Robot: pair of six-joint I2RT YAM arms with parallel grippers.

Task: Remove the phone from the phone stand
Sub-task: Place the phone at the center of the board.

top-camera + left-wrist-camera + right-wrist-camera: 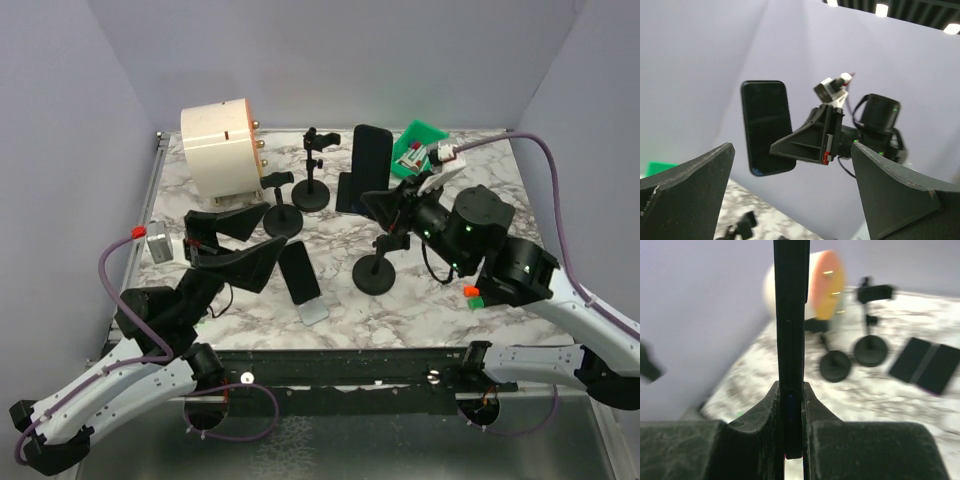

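Note:
A black phone (372, 160) stands upright above the back middle of the table, and my right gripper (380, 205) is shut on its lower edge. In the right wrist view the phone (790, 315) shows edge-on, pinched between both fingers (757, 425). The left wrist view has the phone (765, 127) in the air with no clamp on it. The phone stand (376, 272), a black round base with a thin stem, sits just in front of the right gripper; its top is in view. My left gripper (262, 238) hangs open and empty to the left.
Two other black stands (283, 216) (312, 192) stand at the back middle. One phone lies flat near the left gripper. A white cylinder with an orange face (220, 150) is back left, a green bin (415, 145) back right, a small grey box (160, 245) far left.

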